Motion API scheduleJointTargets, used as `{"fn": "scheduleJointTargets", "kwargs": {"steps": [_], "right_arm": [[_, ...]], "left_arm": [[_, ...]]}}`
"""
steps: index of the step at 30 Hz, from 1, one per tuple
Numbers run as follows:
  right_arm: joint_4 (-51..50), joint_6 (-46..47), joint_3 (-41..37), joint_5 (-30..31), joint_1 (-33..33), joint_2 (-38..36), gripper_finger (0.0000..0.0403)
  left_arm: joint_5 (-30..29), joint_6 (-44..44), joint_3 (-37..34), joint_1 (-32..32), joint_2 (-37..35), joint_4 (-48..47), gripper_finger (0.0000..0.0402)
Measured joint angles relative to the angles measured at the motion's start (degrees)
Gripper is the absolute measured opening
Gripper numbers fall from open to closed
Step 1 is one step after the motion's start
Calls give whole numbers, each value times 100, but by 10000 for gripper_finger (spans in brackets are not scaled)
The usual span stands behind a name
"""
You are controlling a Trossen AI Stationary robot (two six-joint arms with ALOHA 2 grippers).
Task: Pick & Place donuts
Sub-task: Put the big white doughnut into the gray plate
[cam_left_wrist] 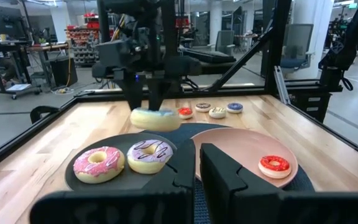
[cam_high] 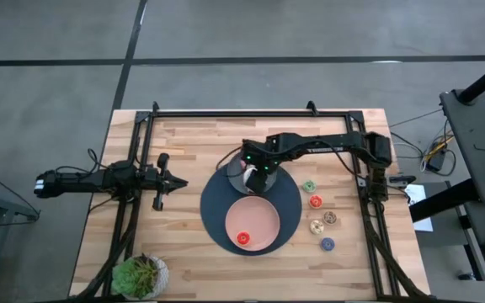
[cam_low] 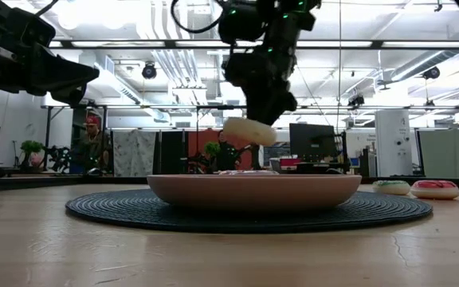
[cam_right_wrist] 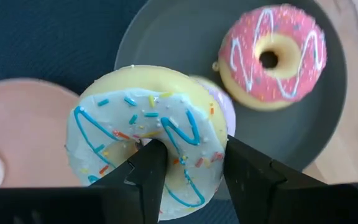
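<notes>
The table [cam_high: 183, 143] carries a round dark mat [cam_high: 213, 210], and on the mat sit a pink plate [cam_high: 263, 220] and, partly hidden under the right arm in the high view, a grey plate [cam_right_wrist: 166, 37]. The right arm reaches in over the mat from the table's right side; the left arm waits at the left edge, its gripper [cam_high: 175, 183] pointing at the mat, and I cannot tell how its fingers stand. The right gripper [cam_right_wrist: 188, 171] is partly closed on the white donut [cam_right_wrist: 148, 137], one finger through the hole and one outside the ring, holding it in the air above the grey plate, near the pink plate's edge. On the grey plate lie the pink donut [cam_left_wrist: 98, 163] and the lilac donut [cam_left_wrist: 150, 155], side by side. A small red donut [cam_high: 243, 239] lies on the pink plate. On the bare wood to the right of the mat are five small donuts: green [cam_high: 309, 186], red [cam_high: 315, 201], brown [cam_high: 330, 218], tan [cam_high: 316, 226] and blue [cam_high: 327, 244].
</notes>
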Motion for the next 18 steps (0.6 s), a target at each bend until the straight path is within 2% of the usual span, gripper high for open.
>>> {"fn": "scheduleJointTargets", "kwargs": {"steps": [18], "right_arm": [[-1041, -705, 2233, 21, -426, 1664, 132]], "left_arm": [[1, -1, 2, 1, -2, -1, 0]]}}
